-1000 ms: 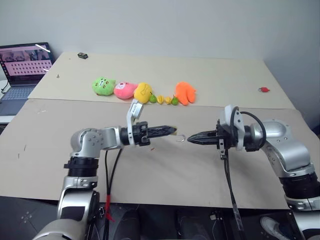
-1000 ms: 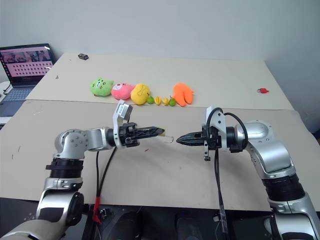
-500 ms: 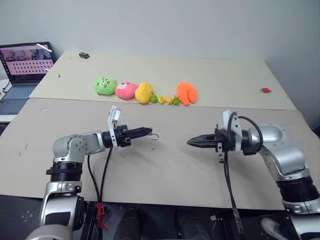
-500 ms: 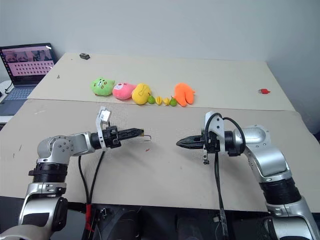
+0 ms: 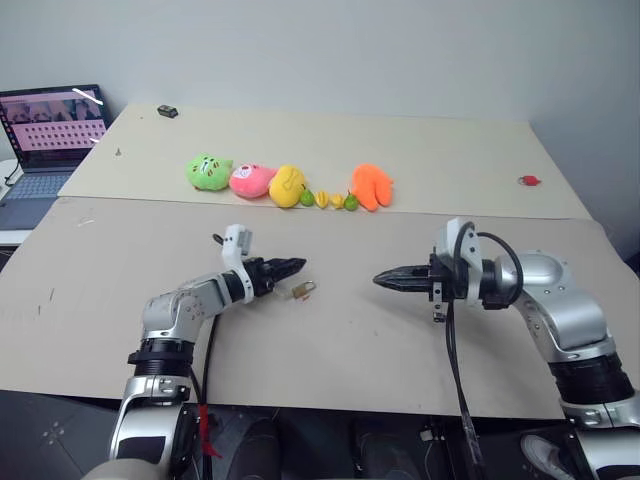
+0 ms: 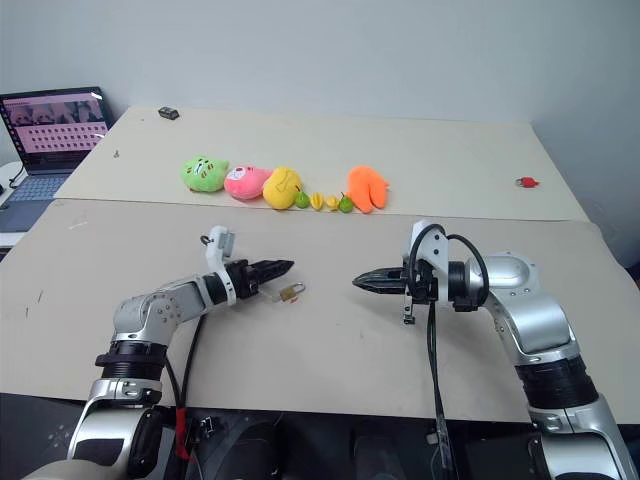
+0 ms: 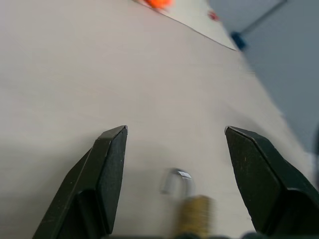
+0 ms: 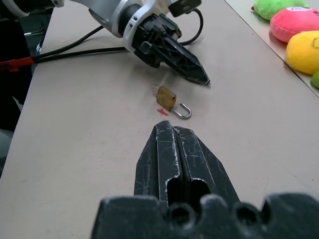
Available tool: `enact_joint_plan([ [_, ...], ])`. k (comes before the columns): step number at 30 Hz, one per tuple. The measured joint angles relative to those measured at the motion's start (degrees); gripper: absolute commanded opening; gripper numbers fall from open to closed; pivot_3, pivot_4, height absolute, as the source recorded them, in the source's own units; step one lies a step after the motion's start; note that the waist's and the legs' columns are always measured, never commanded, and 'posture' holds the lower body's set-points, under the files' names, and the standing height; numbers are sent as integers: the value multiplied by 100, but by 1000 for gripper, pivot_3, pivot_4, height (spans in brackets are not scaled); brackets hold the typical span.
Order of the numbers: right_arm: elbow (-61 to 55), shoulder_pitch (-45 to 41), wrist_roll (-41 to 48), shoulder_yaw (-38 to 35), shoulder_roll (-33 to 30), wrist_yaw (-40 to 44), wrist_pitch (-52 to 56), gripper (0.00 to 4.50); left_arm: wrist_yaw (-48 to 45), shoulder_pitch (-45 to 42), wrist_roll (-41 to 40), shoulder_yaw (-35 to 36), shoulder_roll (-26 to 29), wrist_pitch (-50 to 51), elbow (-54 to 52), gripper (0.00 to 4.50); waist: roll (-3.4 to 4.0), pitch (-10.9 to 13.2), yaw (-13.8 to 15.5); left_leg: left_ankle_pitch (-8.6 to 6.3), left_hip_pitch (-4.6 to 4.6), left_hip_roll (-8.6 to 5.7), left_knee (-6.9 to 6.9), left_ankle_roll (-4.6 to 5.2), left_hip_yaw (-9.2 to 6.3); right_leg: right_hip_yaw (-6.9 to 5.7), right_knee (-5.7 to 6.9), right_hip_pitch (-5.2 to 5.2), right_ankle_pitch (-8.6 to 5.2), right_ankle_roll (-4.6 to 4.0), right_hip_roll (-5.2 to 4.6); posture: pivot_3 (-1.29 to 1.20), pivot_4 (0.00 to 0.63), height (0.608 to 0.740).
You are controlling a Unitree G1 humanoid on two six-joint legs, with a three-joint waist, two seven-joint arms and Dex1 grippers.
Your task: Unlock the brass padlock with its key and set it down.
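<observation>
The left gripper (image 5: 291, 268) is seen with its two black fingers spread apart and empty, the small brass padlock with its silvery shackle swung open (image 5: 303, 290) lying on the beige cardboard-covered table (image 5: 330, 340) just beside their tips. The right gripper (image 5: 385, 280) is held pressed shut, well apart from the padlock. Farther back, a row of coloured plush toys (image 5: 285, 185) is set before a grey wall (image 5: 350, 50), with an open laptop (image 5: 45, 135) at the left.

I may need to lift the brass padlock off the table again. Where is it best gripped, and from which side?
Grip the brass padlock across its block-shaped body, coming from above. It lies flat on the table, and its thin open shackle would likely slip or swing. The left gripper sits nearest, jaws open.
</observation>
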Motion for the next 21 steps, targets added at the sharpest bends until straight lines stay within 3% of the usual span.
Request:
enact_joint_plan([
  [9, -1, 110, 1, -30, 103, -216, -3, 0, 404, 542, 355, 307, 294, -556, -887, 3311, 0, 0, 11, 0, -3, 0, 0, 0, -1, -1, 0, -3, 3, -3, 0, 0, 150, 717],
  [15, 423, 262, -147, -370, 364, -875, -365, 0, 1161, 1054, 359, 798, 241, -553, -1659, 3311, 0, 0, 25, 0, -3, 0, 0, 0, 1, 0, -1, -2, 15, -21, -3, 0, 150, 717],
  [21, 1393, 509, 359, -1964, 1162, -2306, -484, 0, 1941, 1998, 531, 1252, -38, -952, -2177, 3311, -1, 0, 32, 0, -3, 0, 0, 0, 2, 1, 0, -2, 27, -41, -4, 0, 150, 717],
])
